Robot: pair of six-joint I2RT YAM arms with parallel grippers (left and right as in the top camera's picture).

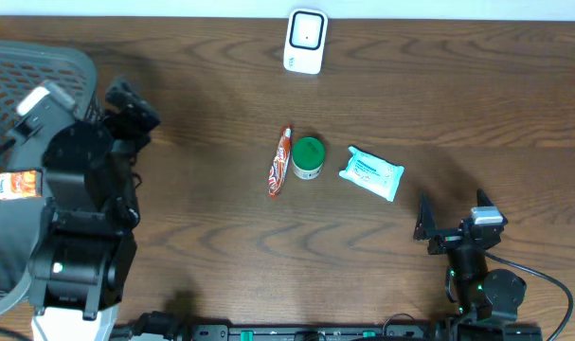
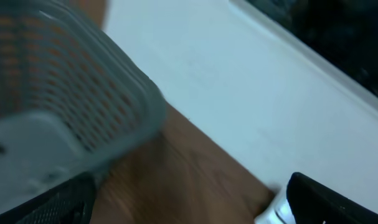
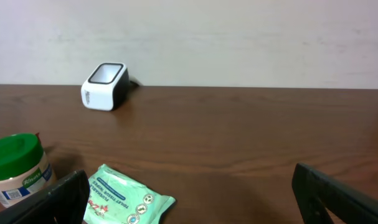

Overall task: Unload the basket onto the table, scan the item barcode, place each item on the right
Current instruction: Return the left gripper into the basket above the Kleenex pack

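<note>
I start with the wooden table point(image 1: 221, 246), which fills the overhead view. At its left edge sits a grey mesh basket point(image 1: 41, 66), partly covered by the bulk of the left arm; a small orange package point(image 1: 20, 185) shows inside it beside the arm.

The left gripper point(image 1: 128, 106) is just beside the basket's right rim, pointing toward the far side of the table. On its wrist camera the two fingers point(image 2: 51, 202) stand at opposite lower corners with the basket's corner, table and part of the white scanner between them, so I read the jaws as released and holding nothing. The basket wall fills the upper left of that view, blurred.

The right gripper point(image 1: 453, 216) sits low near the front right of the table. Its jaws are spread wide too, with nothing in them.

The white scanner point(image 1: 305, 41) stands at the far edge, centre, well apart from both grippers. From the right wrist I see it upright with its dark window on top point(image 3: 105, 86).

The items lie in a row mid-table. The wipes pack point(image 1: 371, 173), white and teal, lies flat nearest the right gripper, ahead of it and to its left; on the wrist camera it lies just inside the left finger point(image 3: 126, 199). Next is a green-lidded jar point(image 1: 308, 157), upright, outside the jaw span. Just beside the jar, on the side away from the wipes, lies a red-orange tube point(image 1: 280, 161), lengthwise toward the scanner.
</note>
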